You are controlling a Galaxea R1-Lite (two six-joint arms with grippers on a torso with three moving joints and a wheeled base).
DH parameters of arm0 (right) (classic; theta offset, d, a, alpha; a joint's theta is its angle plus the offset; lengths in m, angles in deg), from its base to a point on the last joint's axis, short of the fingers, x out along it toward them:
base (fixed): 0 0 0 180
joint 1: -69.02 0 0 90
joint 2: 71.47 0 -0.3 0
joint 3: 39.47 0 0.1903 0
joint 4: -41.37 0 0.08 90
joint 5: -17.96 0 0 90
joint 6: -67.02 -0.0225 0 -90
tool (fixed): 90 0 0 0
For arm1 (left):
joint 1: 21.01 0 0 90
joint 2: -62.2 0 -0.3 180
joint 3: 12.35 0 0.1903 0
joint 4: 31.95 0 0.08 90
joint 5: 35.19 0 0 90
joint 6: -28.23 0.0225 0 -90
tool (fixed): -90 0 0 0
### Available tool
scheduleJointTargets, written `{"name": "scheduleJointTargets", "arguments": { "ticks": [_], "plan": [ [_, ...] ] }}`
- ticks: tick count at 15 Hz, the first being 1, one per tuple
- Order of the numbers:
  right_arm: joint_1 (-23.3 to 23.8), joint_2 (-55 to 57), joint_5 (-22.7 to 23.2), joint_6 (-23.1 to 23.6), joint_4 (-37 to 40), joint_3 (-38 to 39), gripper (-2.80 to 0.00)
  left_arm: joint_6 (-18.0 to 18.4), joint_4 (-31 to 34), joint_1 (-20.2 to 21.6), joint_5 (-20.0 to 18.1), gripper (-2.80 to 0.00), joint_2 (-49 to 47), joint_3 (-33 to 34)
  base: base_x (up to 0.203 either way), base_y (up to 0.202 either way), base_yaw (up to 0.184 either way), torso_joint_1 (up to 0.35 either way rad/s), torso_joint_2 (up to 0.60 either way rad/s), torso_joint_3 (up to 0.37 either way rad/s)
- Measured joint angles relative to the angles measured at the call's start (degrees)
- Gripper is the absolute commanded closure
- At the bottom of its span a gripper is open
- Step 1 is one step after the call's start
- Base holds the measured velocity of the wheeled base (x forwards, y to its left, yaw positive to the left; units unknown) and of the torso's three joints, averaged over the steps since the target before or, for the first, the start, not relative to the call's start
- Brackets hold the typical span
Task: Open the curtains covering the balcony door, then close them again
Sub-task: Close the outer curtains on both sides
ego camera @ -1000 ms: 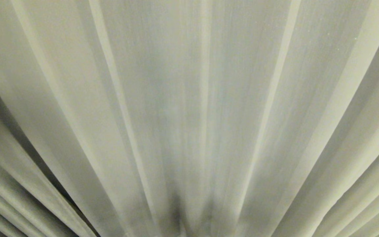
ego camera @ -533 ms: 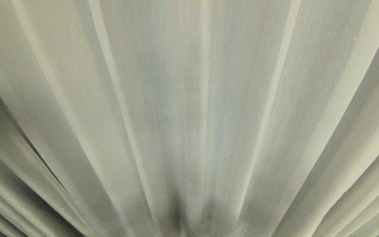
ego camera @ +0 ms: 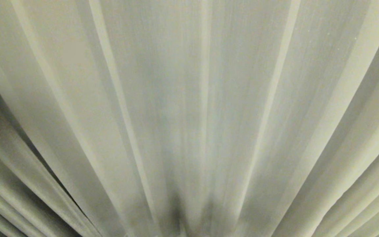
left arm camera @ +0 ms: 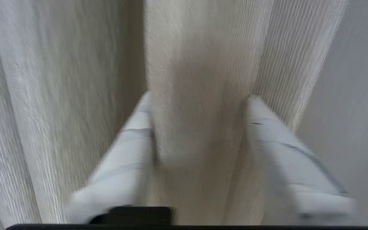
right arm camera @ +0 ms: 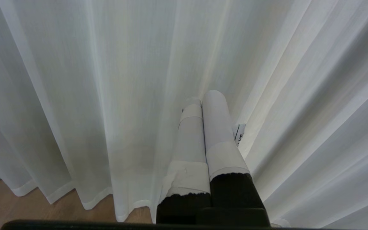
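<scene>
Left wrist view: left gripper (left arm camera: 200, 99) had its two white fingers (left arm camera: 133, 140) set either side of one pleat of the cream-beige woven curtains (left arm camera: 196, 80), touching the fabric. Right gripper (right arm camera: 203, 99), two fingers pressed together, hung near the curtains' hem above wood floor (right arm camera: 18, 207). Curtains filled the head view (ego camera: 189, 98).

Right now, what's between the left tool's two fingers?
A pleat of the curtains sits between the left tool fingers, one on each side of the fold. Left wrist view shows it.
</scene>
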Motion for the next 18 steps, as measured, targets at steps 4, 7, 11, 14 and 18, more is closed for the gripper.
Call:
{"name": "scheduleJointTargets", "arguments": {
  "ticks": [4,7,11,14,18],
  "plan": [
    [0.0,0.0,0.0,0.0,0.0,0.0,0.00,-0.3,-0.8,0.0,0.1,0.00,-0.1,0.3,0.000,0.000,0.000,0.000,0.00,0.000],
    [0.0,0.0,0.0,0.0,0.0,0.0,0.00,-1.9,-0.7,0.0,0.2,0.00,1.0,0.8,0.000,0.000,0.000,0.000,0.00,0.000],
    [0.0,0.0,0.0,0.0,0.0,0.0,0.00,-3.0,-0.8,0.0,0.1,0.00,4.5,4.1,0.000,0.000,0.000,0.000,0.00,0.000],
    [0.0,0.0,0.0,0.0,0.0,0.0,0.00,-4.9,-1.0,-0.3,0.1,0.00,8.9,8.8,0.000,0.000,0.000,0.000,0.00,0.000],
    [0.0,0.0,0.0,0.0,0.0,0.0,0.00,-8.4,-3.3,-1.8,-0.8,0.00,16.3,15.9,0.000,0.000,0.000,0.000,0.00,0.000]
  ]
}}
